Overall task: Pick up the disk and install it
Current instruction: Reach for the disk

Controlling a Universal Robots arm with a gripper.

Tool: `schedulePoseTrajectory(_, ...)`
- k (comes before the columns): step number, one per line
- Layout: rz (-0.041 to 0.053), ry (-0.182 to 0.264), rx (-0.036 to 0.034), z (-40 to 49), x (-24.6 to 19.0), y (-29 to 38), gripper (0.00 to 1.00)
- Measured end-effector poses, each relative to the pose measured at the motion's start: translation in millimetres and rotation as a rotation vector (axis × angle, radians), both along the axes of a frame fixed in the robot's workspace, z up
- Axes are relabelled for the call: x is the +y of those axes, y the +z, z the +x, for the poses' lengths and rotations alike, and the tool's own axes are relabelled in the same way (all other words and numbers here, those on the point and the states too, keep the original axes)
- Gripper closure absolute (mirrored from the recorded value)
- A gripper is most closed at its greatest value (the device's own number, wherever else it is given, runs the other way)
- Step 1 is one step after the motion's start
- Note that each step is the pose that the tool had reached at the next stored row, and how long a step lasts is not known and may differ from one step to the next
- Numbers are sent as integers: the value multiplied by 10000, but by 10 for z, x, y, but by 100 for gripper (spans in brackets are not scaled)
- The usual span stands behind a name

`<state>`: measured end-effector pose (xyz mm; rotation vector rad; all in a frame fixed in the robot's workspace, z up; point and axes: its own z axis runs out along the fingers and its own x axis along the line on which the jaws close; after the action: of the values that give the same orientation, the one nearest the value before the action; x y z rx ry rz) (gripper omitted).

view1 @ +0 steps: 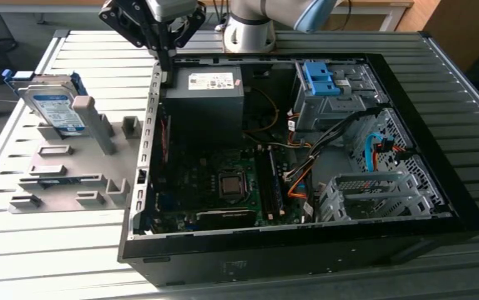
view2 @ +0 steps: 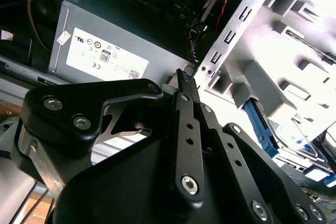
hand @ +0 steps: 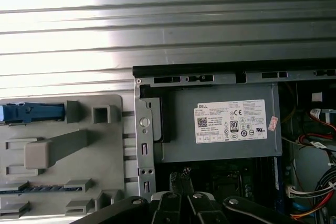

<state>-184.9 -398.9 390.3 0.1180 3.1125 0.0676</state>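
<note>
The gripper's (view2: 181, 77) thin black fingers (view2: 186, 124) are pressed together with nothing between them. Their tips hang above the back corner of the open computer case (view1: 306, 256), just beside the grey power supply (view1: 206, 109). The case lies on its side and also holds a motherboard (view1: 214, 181) and a drive cage with a bare blue bracket (view1: 319, 78). The disk (view1: 52, 106) stands on edge in a grey fixture plate (view1: 81, 175) at the exterior view's left, well apart from the gripper. Both the case and the plate rest on a slatted metal table (view1: 56, 250).
</note>
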Motion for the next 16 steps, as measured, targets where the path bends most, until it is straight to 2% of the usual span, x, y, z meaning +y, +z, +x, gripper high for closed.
schedulePoseTrajectory(16, 0, 1, 0, -102, 0, -5, 89)
